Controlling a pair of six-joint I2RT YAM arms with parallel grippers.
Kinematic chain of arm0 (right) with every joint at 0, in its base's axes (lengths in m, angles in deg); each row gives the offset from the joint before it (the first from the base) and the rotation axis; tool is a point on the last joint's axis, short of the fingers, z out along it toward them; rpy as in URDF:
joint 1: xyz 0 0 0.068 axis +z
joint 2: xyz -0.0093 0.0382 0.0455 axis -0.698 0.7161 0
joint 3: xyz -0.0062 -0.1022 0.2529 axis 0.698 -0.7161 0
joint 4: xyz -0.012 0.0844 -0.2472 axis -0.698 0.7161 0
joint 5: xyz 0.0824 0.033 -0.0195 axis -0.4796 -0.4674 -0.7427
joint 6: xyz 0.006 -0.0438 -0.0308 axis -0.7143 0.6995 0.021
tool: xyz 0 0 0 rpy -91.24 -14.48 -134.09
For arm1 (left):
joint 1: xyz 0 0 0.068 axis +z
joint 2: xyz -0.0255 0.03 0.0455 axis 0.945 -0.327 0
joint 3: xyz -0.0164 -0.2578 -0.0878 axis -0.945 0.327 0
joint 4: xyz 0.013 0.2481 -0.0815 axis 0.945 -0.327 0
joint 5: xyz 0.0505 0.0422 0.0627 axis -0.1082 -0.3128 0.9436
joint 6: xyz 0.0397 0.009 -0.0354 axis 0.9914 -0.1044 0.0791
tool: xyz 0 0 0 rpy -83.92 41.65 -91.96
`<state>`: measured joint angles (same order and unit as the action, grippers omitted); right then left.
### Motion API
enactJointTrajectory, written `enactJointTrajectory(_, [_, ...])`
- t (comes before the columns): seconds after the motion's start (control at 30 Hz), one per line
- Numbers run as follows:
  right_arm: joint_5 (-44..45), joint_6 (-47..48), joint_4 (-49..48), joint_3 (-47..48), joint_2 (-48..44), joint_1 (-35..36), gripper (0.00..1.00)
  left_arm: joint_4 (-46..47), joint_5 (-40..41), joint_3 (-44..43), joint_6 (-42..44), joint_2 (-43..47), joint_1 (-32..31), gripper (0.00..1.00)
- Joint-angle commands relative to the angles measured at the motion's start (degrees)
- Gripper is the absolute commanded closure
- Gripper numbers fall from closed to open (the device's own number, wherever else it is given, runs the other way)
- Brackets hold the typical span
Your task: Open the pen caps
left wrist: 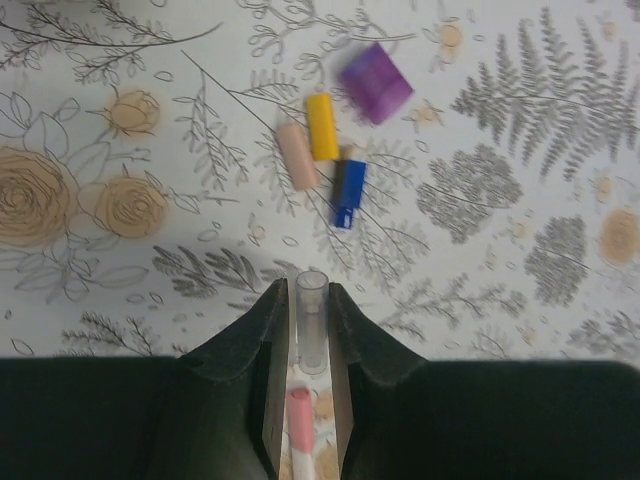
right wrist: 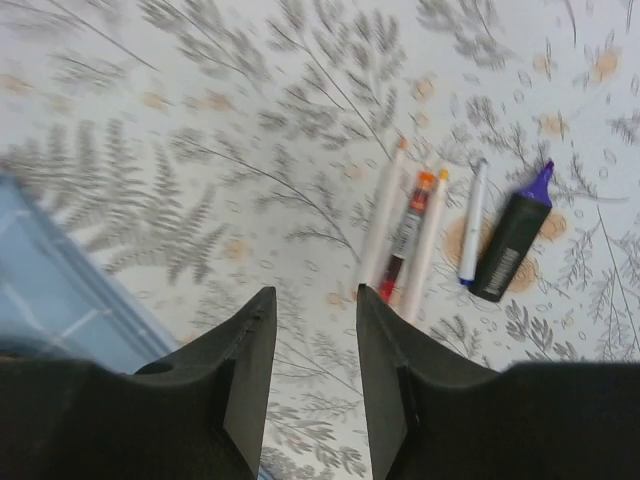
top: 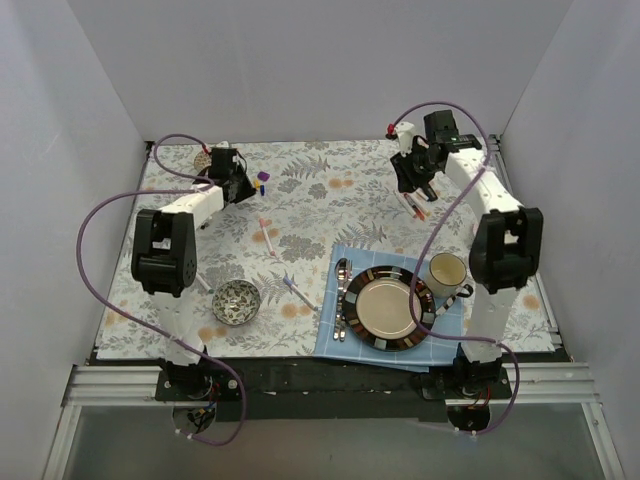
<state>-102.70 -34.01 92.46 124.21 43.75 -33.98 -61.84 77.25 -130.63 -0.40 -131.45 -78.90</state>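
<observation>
In the left wrist view my left gripper (left wrist: pixel 312 300) is shut on a clear tube-shaped cap (left wrist: pixel 312 320), held just above the cloth. Behind it, between the fingers, a white pen with a pink end (left wrist: pixel 300 425) shows. Ahead lie loose pen caps: purple (left wrist: pixel 375 82), yellow (left wrist: pixel 322 126), pale pink (left wrist: pixel 297 157) and blue (left wrist: pixel 348 192). My right gripper (right wrist: pixel 315 300) is open and empty above the cloth. To its right lie several pens side by side: white ones (right wrist: pixel 385 215), a red one (right wrist: pixel 405 235), a blue-tipped one (right wrist: pixel 470 225) and a thick dark purple marker (right wrist: pixel 512 240).
In the top view two more pens (top: pixel 268 236) (top: pixel 298 292) lie mid-table. A patterned bowl (top: pixel 237 301) sits front left. A blue cloth (top: pixel 335 345) carries a plate (top: pixel 388 280), a mug (top: pixel 447 271) and cutlery (top: pixel 342 295). White walls enclose the table.
</observation>
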Motion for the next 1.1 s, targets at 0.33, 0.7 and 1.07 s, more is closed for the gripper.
enactJointTrajectory(0.33, [-16.87,-2.26,-7.7,-16.59,-17.85,12.13,0.54,-9.62,8.24,-16.51,3.59,-12.43,0.69,0.54])
enactJointTrajectory(0.7, [-25.22,3.81,-20.41,-30.63,-24.95,21.35,0.5,-10.59,-3.42,-11.25,7.45,6.36,0.69,0.23])
enactJointTrajectory(1.07, [-9.35,-0.58,-13.59,-27.23,-12.68,41.1,0.18,1.71,-8.38,25.91,7.53,47.31,1.22,0.02])
